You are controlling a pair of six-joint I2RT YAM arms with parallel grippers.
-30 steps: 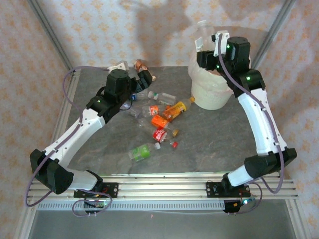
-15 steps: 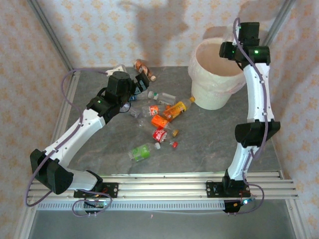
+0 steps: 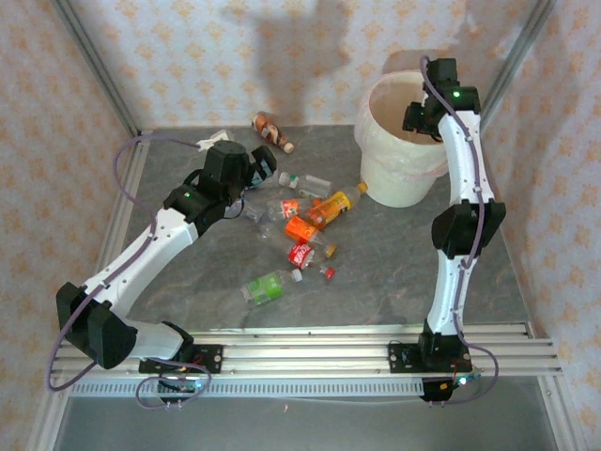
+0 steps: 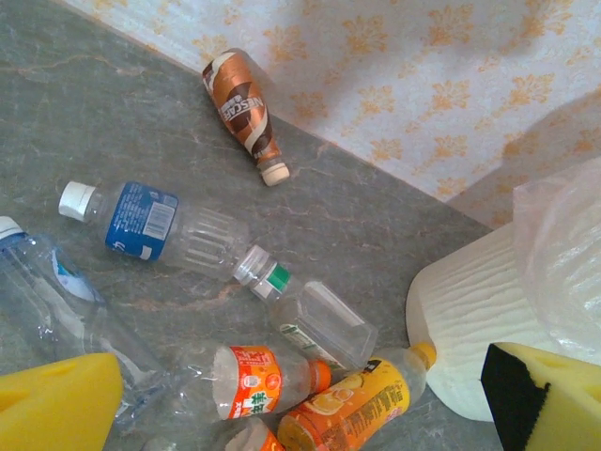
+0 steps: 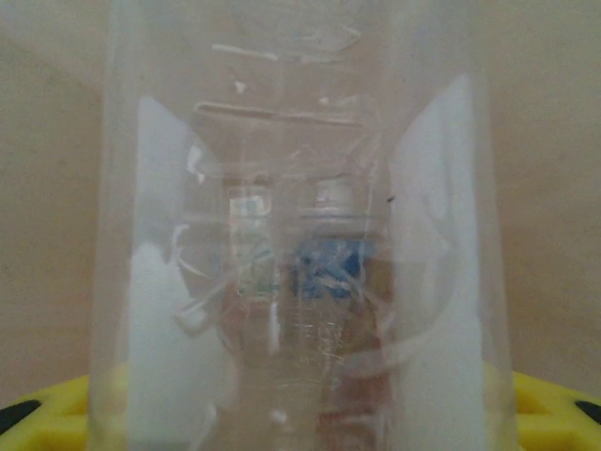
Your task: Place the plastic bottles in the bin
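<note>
Bottle (image 5: 300, 235): being pinched by right tool (image 3: 419, 115), upper right.
Bin (image 3: 404, 183): being overhung, directly beneath it.
Left tool (image 3: 266, 162): being held spread.

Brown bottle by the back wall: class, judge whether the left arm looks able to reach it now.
Probably yes: the open left gripper hovers close by, and the brown bottle lies alone with nothing between them.

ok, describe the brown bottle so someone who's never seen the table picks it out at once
From the bin, the big cream bucket at far right, follow the back wall leftward. The brown bottle lies on its side by that wall, apart from the pile of bottles. It alone is brown with a white swirl; the rest are clear or orange, with bright labels.
</note>
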